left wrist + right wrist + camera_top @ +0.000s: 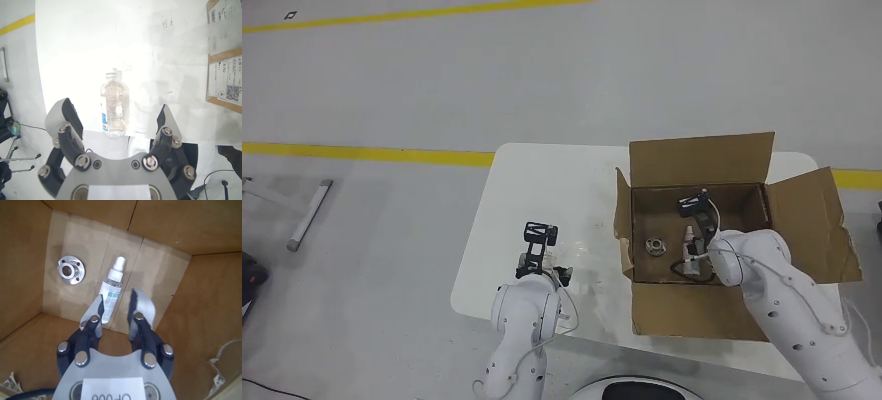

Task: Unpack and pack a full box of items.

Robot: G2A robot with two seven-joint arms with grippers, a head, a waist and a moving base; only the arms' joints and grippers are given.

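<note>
An open cardboard box (802, 215) stands on the right part of the white table (542, 190). On its floor lie a white spray bottle (112, 281) and a metal flange (71, 269), also seen from above as spray bottle (687, 236) and flange (652, 243). My right gripper (116, 299) hangs open inside the box, just above the spray bottle's lower end, with one finger overlapping the label. A clear plastic bottle (113, 106) lies on the table by its near edge. My left gripper (117, 111) is open above it, holding nothing; from above the left gripper (539, 236) is left of the box.
The box's flaps (700, 158) stand open at the back and right. Its labelled outer wall (225, 75) is to one side of the clear bottle. Torn cardboard edges show at the box's near corners. Bare tabletop stretches left of the box.
</note>
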